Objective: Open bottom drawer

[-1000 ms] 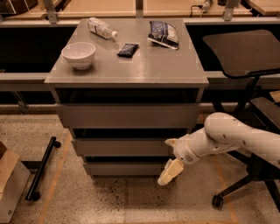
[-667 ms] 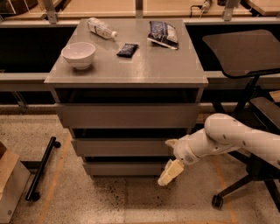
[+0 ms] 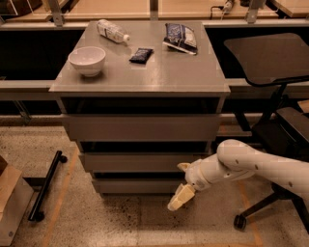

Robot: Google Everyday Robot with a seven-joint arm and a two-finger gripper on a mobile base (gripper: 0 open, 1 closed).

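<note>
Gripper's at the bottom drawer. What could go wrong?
1. The bottom drawer front is flat, with no handle; the gripper at its right end may slip off.
2. A pull from that end could jolt the cabinet; the plastic bottle lying on top may roll.
3. The arm is close to the office chair and could snag it.

Looks like I'm driving in an office-slash-lab space: speckled floor (image 3: 120,222), a rolling office chair (image 3: 270,62), long wooden workbenches (image 3: 120,7) behind a grey cabinet (image 3: 140,128). There's a bowl (image 3: 87,60) and a chip bag (image 3: 180,37) on its tabletop (image 3: 159,72). My pincer (image 3: 182,190) hangs low by the right end of the bottom drawer (image 3: 135,185).
</note>
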